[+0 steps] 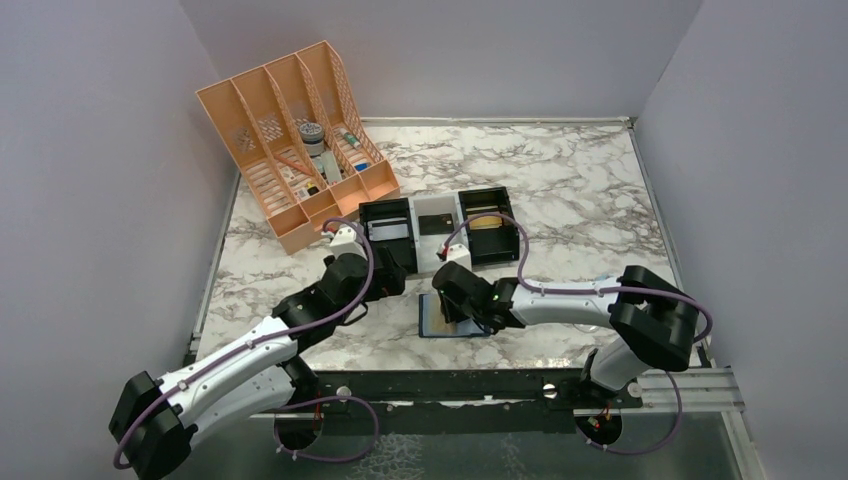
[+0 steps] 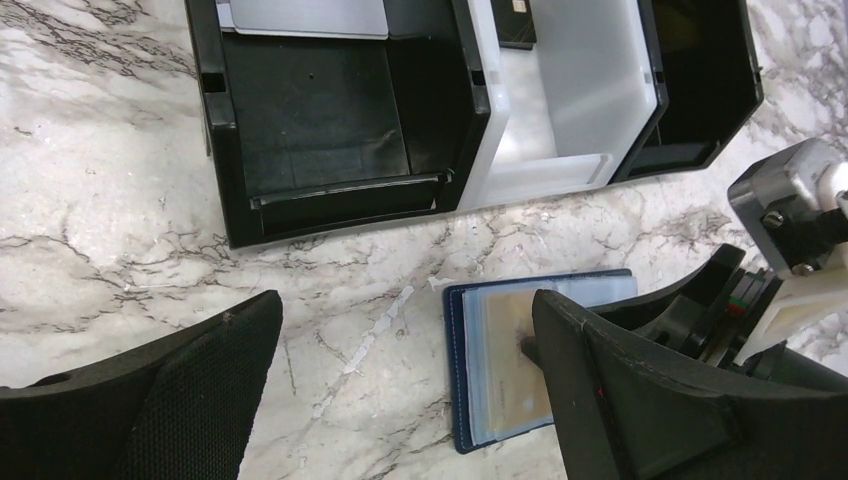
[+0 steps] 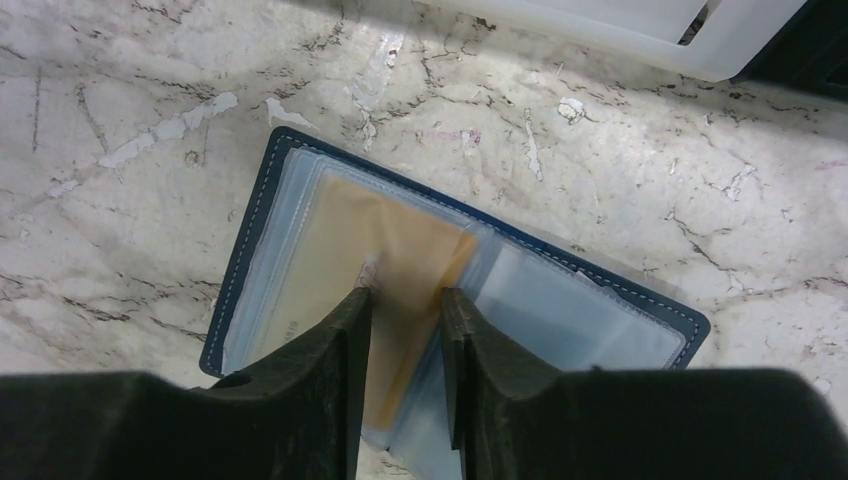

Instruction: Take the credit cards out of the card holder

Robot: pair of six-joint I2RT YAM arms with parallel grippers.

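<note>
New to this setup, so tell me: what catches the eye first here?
The open navy card holder lies on the marble table near the front, the right end effector at a gold-tan card in its clear pockets, jaws narrowly apart. Behind stand black and white trays, with an orange rack at back left.

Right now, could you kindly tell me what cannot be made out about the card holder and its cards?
- Right wrist view: the right fingers hide the near edge of the card holder; whether they pinch the gold-tan card is unclear.
- Left wrist view: a left finger hides half the holder.
- Top view: the right arm covers most of it; card count unknown.
</note>
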